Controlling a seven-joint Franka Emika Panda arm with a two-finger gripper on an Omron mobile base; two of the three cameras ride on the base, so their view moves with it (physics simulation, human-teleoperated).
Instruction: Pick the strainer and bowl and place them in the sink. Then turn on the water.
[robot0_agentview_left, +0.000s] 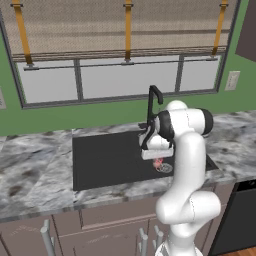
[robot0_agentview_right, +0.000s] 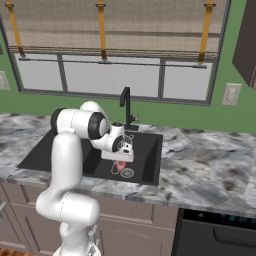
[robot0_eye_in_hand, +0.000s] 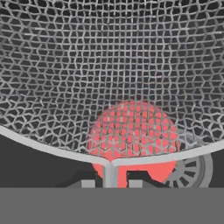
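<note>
Across the marble counter (robot0_agentview_left: 35, 170), the black sink (robot0_agentview_left: 105, 160) lies below the window, its slim faucet (robot0_agentview_left: 152, 102) standing at the far rim. Over the right part of the basin the arm hangs its gripper (robot0_eye_in_hand: 109, 183) low, open around the handle of the strainer (robot0_eye_in_hand: 109, 78); the mesh spreads wide in the hand view. Through it and just beneath shows a round red object beside the drain (robot0_eye_in_hand: 166, 168) on the sink floor
</note>
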